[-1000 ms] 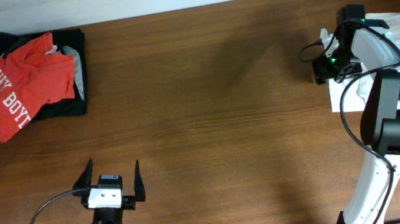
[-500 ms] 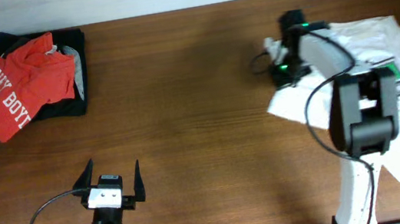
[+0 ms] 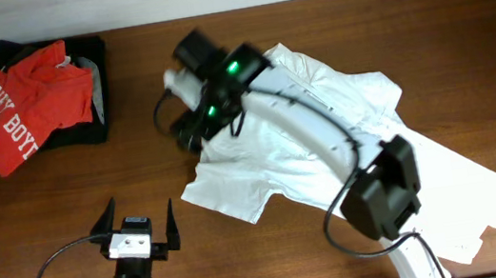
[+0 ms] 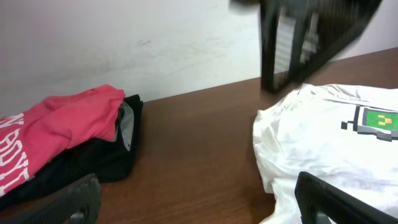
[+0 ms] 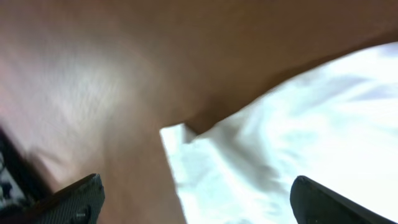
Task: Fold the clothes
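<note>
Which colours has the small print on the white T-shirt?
Green and black; the print shows best in the left wrist view.

White T-shirt [image 3: 261, 161] spread centrally, right arm [image 3: 384, 188] over it, garment pile [image 3: 32, 100] far left, bare table [image 3: 139, 76] between
</note>
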